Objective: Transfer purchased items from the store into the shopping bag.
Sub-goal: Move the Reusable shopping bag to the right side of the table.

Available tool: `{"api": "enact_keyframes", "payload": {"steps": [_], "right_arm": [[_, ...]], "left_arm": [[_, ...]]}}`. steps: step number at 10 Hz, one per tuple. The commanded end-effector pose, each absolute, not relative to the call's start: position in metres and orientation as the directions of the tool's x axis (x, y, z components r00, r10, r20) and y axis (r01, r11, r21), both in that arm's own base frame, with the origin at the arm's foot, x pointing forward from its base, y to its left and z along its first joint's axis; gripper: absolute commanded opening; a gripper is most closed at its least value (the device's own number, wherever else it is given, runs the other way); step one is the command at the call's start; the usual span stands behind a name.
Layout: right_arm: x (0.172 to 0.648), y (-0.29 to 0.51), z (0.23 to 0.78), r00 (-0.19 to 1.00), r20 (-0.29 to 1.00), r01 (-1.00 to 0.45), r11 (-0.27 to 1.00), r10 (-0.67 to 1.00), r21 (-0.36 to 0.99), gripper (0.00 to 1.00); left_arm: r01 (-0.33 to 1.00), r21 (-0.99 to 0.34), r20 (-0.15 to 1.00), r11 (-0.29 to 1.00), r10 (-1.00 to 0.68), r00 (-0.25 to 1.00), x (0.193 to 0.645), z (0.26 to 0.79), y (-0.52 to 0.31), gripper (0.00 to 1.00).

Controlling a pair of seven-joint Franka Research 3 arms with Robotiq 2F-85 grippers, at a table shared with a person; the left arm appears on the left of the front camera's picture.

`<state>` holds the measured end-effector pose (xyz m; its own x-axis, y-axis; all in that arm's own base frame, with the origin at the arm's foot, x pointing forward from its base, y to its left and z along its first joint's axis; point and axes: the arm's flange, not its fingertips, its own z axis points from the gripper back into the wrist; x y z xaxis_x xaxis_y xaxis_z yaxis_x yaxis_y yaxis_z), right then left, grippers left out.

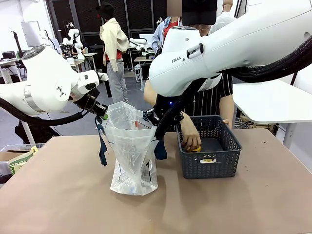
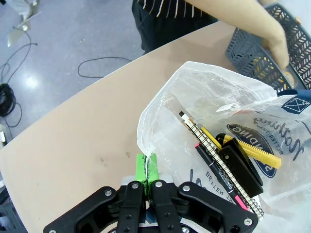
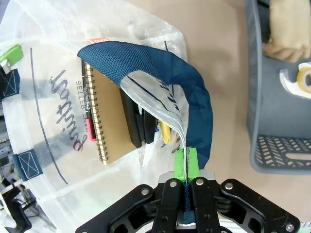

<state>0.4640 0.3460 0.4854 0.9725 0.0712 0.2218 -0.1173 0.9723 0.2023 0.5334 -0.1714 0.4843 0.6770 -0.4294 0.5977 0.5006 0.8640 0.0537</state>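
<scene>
Clear, crinkly plastic is what both of my grippers have. The shopping bag (image 1: 131, 151) stands on the brown table (image 1: 243, 204), strung between them with its mouth held apart. My left gripper (image 2: 146, 167) has its green pads pressed together on a fold of the bag's rim, and the film rises straight out of the jaws. My right gripper (image 3: 186, 162) is clamped the same way, with thin film pinched between the pads. The woven navy strap (image 3: 197, 97) loops up and over just beyond its fingertips.

Past the right jaws, down inside the bag, I see a tan notebook (image 3: 109, 121) with a wire spiral and a pink pen (image 3: 89, 128) lying along it. Beside them are a black block (image 3: 132, 121) I cannot identify and a yellow piece (image 3: 165, 132) mostly hidden behind the film. From the left wrist that yellow piece reads as a long flat bar, its end in plain view.

Off to the side of the right jaws sits the dark grey basket (image 3: 272, 141), slotted in herringbone and cut off by the frame. The person's hand (image 1: 190, 139) is down in it, over something yellow (image 1: 196, 147) too covered to name. A whitish shape with a yellow ring (image 3: 302, 80) lies on the basket floor, clipped by the edge.
</scene>
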Motion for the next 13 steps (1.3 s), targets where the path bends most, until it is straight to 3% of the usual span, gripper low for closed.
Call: {"api": "enact_keyframes", "payload": {"steps": [1, 13], "right_arm": [[0.4630, 0.3450, 0.4859, 0.974, 0.216, -0.111, 0.971, 0.064, 0.211, 0.00], [0.4630, 0.3450, 0.4859, 0.974, 0.216, -0.111, 0.971, 0.064, 0.211, 0.00]], "left_arm": [[0.491, 0.054, 0.596, 0.869, -0.423, 0.683, 0.5333, 0.4858, -0.1706, 0.00], [0.491, 0.054, 0.596, 0.869, -0.423, 0.683, 0.5333, 0.4858, -0.1706, 0.00]]}}
